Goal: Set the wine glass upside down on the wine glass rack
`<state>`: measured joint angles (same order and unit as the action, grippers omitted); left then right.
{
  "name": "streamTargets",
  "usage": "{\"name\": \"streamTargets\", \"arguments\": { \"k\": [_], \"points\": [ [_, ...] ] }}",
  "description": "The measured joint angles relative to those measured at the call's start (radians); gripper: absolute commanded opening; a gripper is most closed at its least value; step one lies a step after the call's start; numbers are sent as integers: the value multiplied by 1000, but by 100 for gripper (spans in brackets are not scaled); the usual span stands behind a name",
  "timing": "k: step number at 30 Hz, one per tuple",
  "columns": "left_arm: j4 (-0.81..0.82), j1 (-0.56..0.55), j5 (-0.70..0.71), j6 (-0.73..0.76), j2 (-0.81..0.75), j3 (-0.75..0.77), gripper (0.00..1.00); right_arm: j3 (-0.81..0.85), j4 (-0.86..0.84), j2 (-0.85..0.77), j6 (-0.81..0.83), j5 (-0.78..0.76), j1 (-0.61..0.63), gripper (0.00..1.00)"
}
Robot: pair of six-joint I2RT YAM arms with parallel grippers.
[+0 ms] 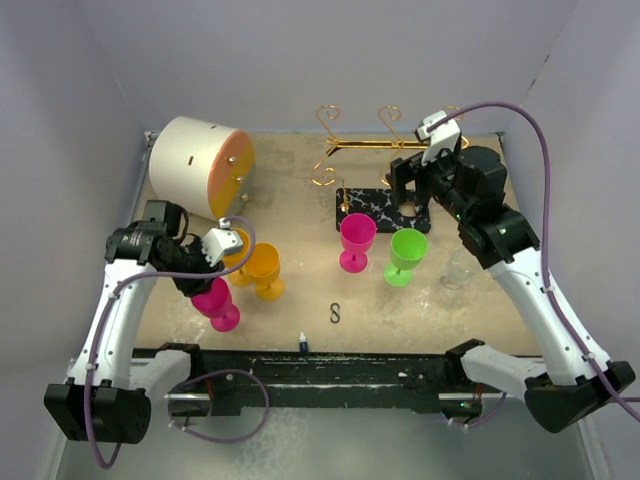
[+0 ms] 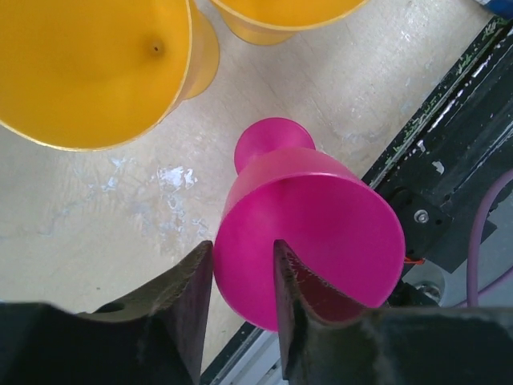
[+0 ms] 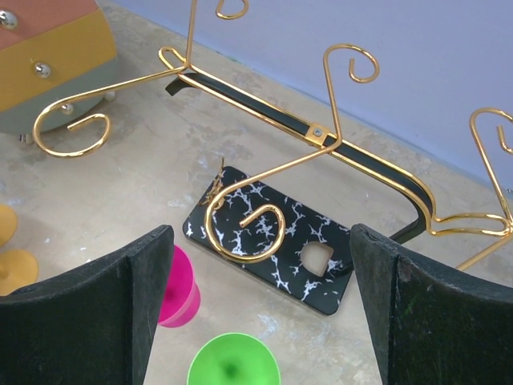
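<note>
Wine glass [image 1: 214, 300], opaque magenta, stands upright at the bench's [image 1: 300, 285] left front, under the left pincer [image 1: 212, 280]. The wine glass rack [image 1: 350, 147] sits rear centre.

Left wrist: fingers [image 2: 192, 309] straddle the bowl rim; a clamp cannot be confirmed.

Right wrist: gold wire hooks with spiral curls, over a black, white-veined base [image 3: 280, 241]. The right pincer [image 3: 258, 241] is released and empty.

Rack wire [image 3: 321, 135] is seen gold, base [image 3: 276, 273] black with white marble veining. Magenta glass [image 1: 357, 235] and green glass [image 1: 407, 248] are noted at base's 6 o'clock.
</note>
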<state>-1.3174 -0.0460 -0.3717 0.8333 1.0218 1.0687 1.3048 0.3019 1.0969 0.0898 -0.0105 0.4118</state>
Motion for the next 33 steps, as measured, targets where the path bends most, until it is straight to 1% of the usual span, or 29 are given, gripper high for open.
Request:
{"name": "streamTargets", "arguments": {
  "k": [6,11,15,20,24,28,33],
  "points": [
    [19,0,0,7,10,-21,0,-4,0,0,0,19,-13,92],
    [-3,0,49,24,5,-10,0,-5,-1,0,1,30,-22,92],
    [-38,0,137,32,-29,39,0,-6,0,0,4,55,-46,93],
    [-81,0,260,29,-75,174,0,-6,11,-2,31,118,-67,94],
    [-127,0,321,13,-80,318,0,8,51,-7,70,221,-72,94],
    [-156,0,313,4,-91,486,0,77,101,-2,106,326,-75,94],
    [-143,0,221,-37,-127,678,0,222,157,44,159,459,-79,94]
  ]
}}
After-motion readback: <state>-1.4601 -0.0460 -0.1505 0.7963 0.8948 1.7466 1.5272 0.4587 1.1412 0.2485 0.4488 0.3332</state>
